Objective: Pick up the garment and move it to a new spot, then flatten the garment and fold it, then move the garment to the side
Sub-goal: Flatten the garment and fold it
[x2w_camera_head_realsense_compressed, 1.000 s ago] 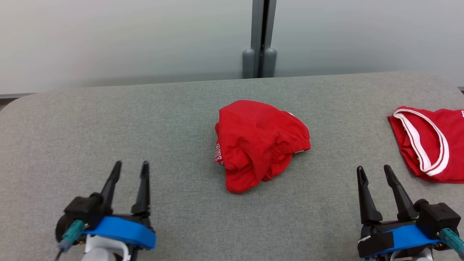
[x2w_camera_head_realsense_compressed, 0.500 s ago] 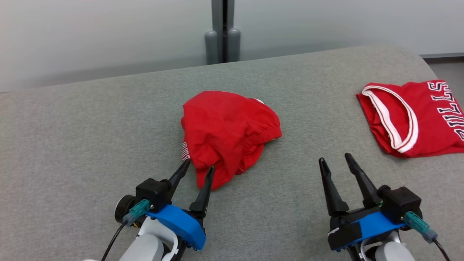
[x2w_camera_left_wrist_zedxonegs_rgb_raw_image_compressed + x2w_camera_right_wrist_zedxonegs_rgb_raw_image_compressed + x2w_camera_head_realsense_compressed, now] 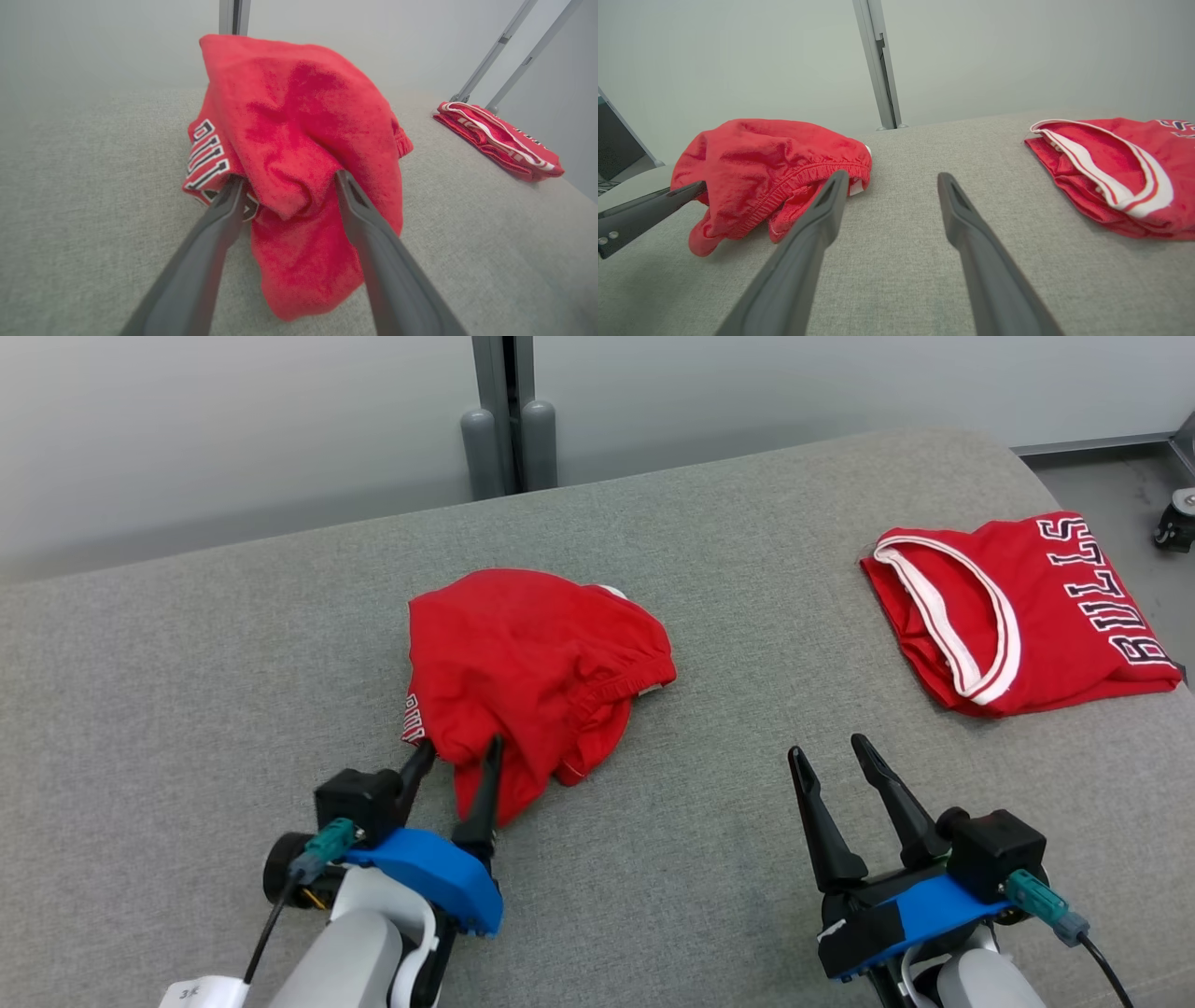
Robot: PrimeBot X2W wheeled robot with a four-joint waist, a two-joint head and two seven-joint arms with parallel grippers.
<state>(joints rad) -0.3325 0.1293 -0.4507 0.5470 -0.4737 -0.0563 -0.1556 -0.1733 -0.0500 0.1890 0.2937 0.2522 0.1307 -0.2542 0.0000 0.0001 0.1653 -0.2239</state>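
A crumpled red garment (image 3: 532, 663) with white lettering at its left edge lies in a heap mid-table. My left gripper (image 3: 462, 744) is open at its near end. In the left wrist view the fingers (image 3: 219, 219) stand either side of a bunched fold of the garment (image 3: 299, 116), with the left gripper (image 3: 288, 177) not closed on it. My right gripper (image 3: 826, 745) hovers open over bare table to the garment's right, with nothing between its fingers. From the right wrist, the garment (image 3: 770, 154) lies left of the right gripper (image 3: 892, 175), and one left finger (image 3: 644, 212) reaches in from the left edge.
A folded red jersey (image 3: 1018, 607) with white trim and lettering lies at the table's right end. The grey cloth-covered table (image 3: 187, 663) has bare room on the left and front. A grey post (image 3: 509, 420) rises behind it; a caster wheel (image 3: 1176, 518) sits on the floor far right.
The head camera has swung, shifting the scene leftward. My left gripper has moved forward to the garment's near end and now straddles a fold. The right gripper stays open over the table.
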